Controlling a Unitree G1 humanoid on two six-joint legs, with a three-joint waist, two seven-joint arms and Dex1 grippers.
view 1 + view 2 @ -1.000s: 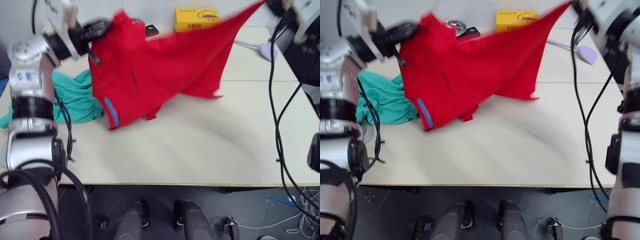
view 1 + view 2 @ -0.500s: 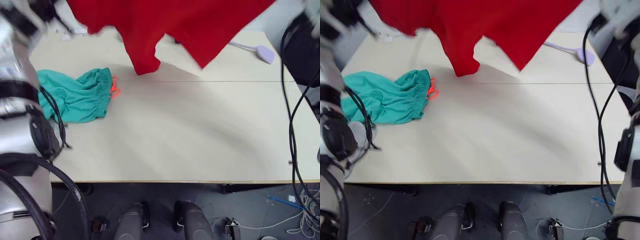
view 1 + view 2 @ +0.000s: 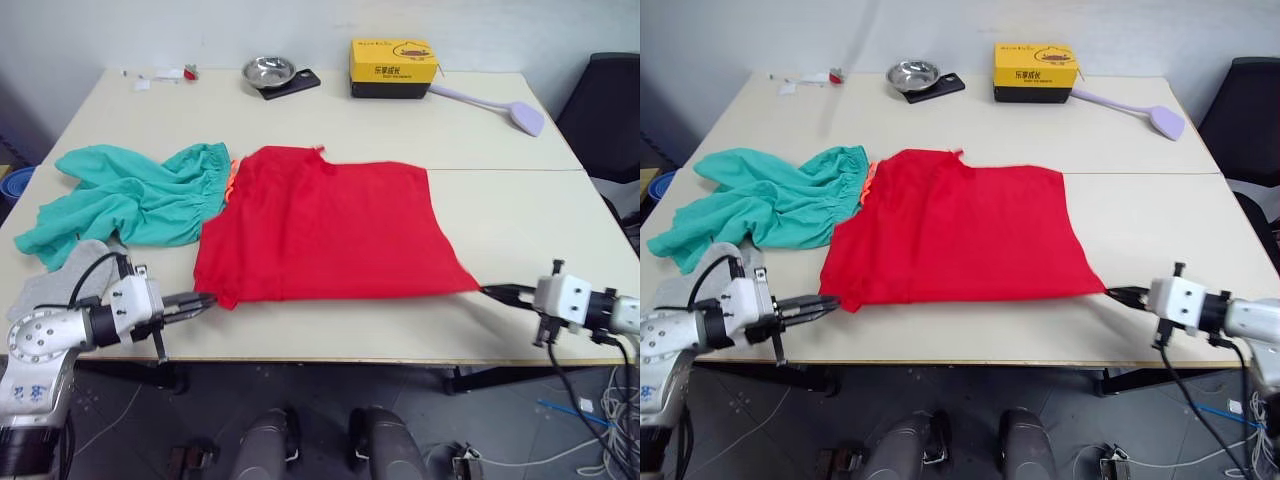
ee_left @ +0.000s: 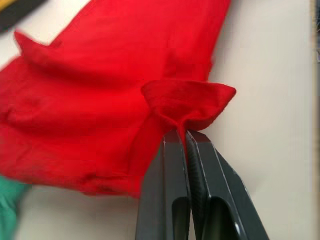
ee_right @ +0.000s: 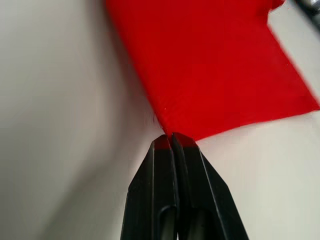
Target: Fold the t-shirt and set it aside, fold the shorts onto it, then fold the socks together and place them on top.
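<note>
**Shirt flung out, now coming down on table — not yet ready for first fold**

The table (image 3: 520,200) is the landmark. Half a second ago the t-shirt (image 3: 330,225) hung in the air above the table, stretched between both raised arms; now it is being lowered onto the table's middle, near edge close to the table's front edge. The layout step is still under way, and folding has not started.

The shorts (image 3: 130,195) sit bunched on the table's left side, waistband touching the t-shirt's left edge. They were in the same place half a second ago. The socks (image 3: 70,268) look like the grey piece at the table's front-left corner, just in front of the shorts; hard to tell if both are there.

The left gripper (image 3: 205,298) is down at the table's front edge, fingers clamped on the t-shirt's front-left corner; the left wrist view shows a puckered bit of red cloth pinched between closed fingers (image 4: 172,175). The right gripper (image 3: 492,291) is at the front edge too, closed on the front-right corner, cloth tip nipped between its fingers (image 5: 162,170).

Likely next: straighten the front edge, lay it down and let go of the corners. Risk: overlap with the shorts may drag them along.
</note>
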